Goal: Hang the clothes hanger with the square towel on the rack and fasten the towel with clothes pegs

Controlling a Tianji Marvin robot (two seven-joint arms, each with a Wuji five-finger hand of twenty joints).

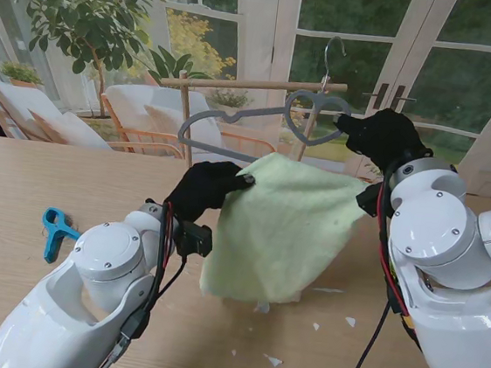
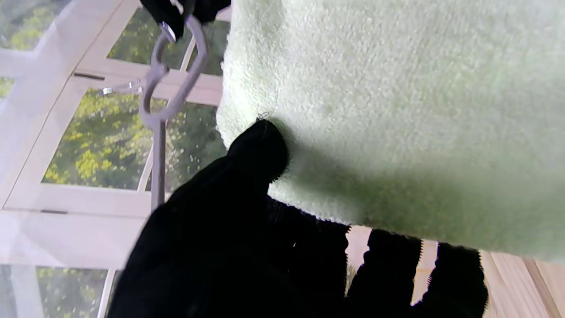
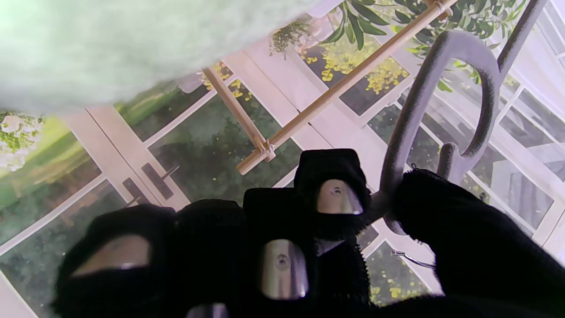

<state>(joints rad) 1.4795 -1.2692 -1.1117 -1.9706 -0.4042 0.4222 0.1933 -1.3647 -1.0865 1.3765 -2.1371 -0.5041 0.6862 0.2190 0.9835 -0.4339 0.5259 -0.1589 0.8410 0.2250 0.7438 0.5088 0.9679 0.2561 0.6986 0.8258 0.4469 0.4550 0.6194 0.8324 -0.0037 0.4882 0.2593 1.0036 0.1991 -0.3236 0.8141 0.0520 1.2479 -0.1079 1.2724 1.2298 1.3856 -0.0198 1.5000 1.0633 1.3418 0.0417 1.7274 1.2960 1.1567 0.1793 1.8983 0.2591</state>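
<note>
Right hand: the black-gloved right hand (image 1: 384, 137) is raised above the table's far side and is clenched on the grey plastic clothes hanger with a metal hook (image 1: 261, 120); in the right wrist view the fingers (image 3: 331, 185) and thumb are seen pinched on the looped neck of the hanger (image 3: 423, 106).
Left hand: the black-gloved left hand (image 1: 205, 189) is held above the table, nearer to me and to the left of the right hand, and is closed on the upper left corner of the pale green square terry towel (image 1: 280, 227); in the left wrist view the thumb (image 2: 258, 150) is pressed against the towel's edge (image 2: 388, 110).
Towel: it is spread in the air between the two hands, its lower edge hanging close to the table.
Hanger: it is held tilted in front of the light wooden rack with a horizontal rod (image 1: 251, 85); whether the hook rests on the rod cannot be told.
Peg: a blue plastic clothes peg (image 1: 54, 230) is lying on the table, well apart to the left.
Table: the light wooden table (image 1: 44, 180) is strewn with small white scraps (image 1: 273, 360) near the towel's lower edge.
Open room: bare table top is seen to the left, around the peg, and between the arms.
</note>
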